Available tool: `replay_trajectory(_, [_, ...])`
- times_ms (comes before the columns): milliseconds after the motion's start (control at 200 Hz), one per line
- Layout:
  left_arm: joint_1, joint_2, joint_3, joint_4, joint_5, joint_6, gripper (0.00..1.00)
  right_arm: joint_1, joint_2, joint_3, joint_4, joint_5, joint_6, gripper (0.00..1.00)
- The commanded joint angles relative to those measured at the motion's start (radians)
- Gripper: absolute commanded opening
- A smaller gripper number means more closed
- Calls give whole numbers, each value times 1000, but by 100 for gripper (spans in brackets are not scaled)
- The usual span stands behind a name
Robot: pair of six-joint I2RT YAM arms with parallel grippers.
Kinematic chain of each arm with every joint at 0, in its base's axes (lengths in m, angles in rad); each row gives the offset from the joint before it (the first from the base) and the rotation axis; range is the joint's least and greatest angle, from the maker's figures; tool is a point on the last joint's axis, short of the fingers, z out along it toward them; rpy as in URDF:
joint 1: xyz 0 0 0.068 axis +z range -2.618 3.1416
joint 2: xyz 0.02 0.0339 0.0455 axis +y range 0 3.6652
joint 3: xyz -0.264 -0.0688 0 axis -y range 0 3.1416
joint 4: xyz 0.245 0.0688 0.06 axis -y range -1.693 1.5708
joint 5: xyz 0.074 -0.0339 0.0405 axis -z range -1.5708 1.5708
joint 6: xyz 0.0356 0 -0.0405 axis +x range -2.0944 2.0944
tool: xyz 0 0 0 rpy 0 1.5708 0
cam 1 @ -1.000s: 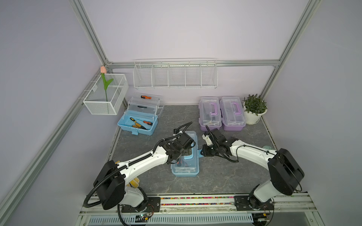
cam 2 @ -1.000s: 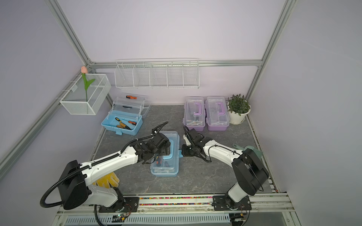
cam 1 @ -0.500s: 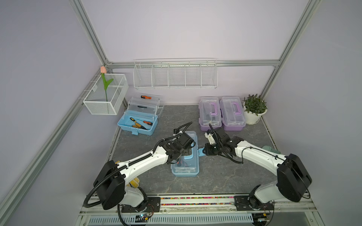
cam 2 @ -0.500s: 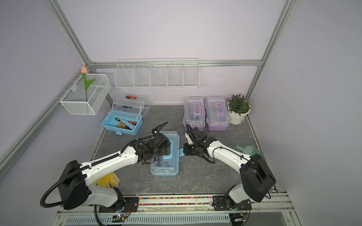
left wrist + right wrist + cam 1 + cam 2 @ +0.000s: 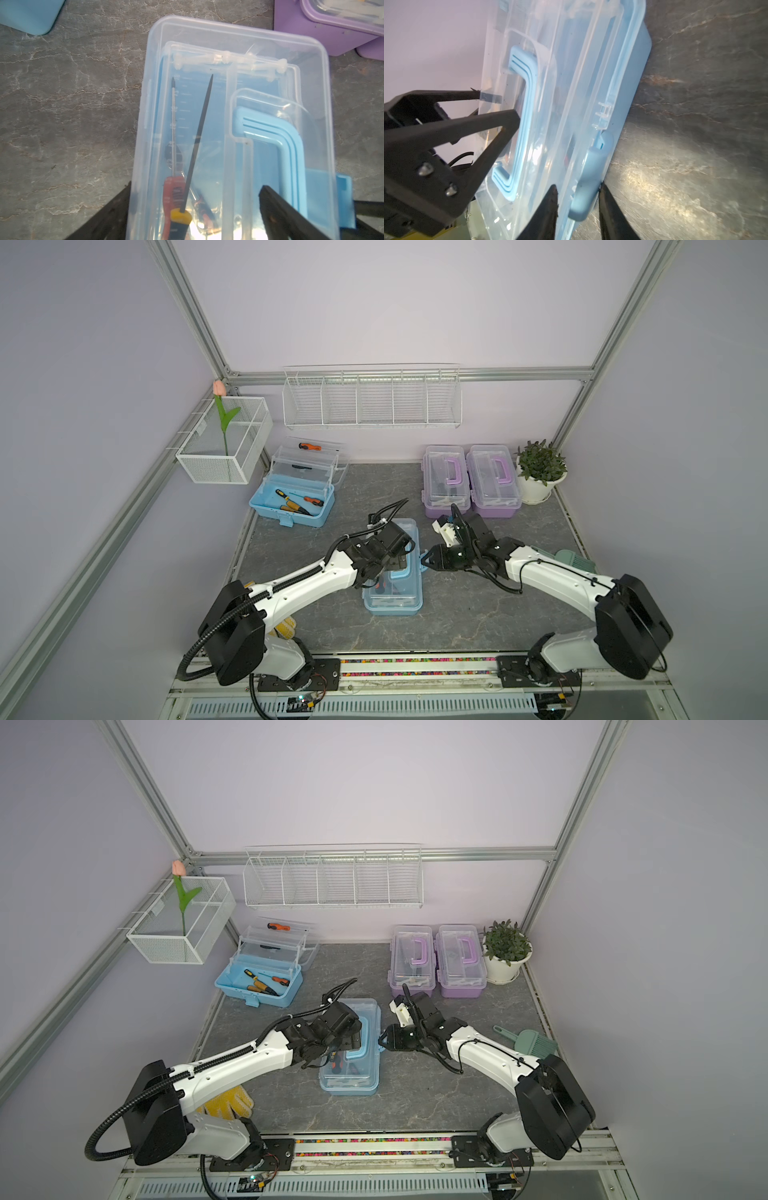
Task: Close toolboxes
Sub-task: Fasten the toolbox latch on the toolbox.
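Right claw (image 5: 427, 562) just eased off the latch (image 5: 585, 176), jaws slightly apart either side of it, so the blue toolbox (image 5: 397, 602) at its tips looks shut. Left claw (image 5: 195, 187) stays spread wide over the lid (image 5: 239, 37).

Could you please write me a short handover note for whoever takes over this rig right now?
The left gripper is open, fingers spread over the clear lid of the middle blue toolbox.
The right gripper is open, jaws either side of that box's latch.
Done: the middle box's lid is down. The purple toolbox by the plant and the second purple toolbox also have their lids down.
Left: check that the latch has snapped (I cannot tell), then close the back blue toolbox, which is open with tools inside.
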Motion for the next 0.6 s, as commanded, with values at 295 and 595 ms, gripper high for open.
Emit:
replay_trajectory(295, [-15, 22, -37, -97, 61, 16, 94, -9, -15, -58, 132, -58, 61, 23])
replay_trajectory(595, [-15, 24, -37, -96, 63, 15, 94, -10, 23, -52, 130, -55, 57, 21])
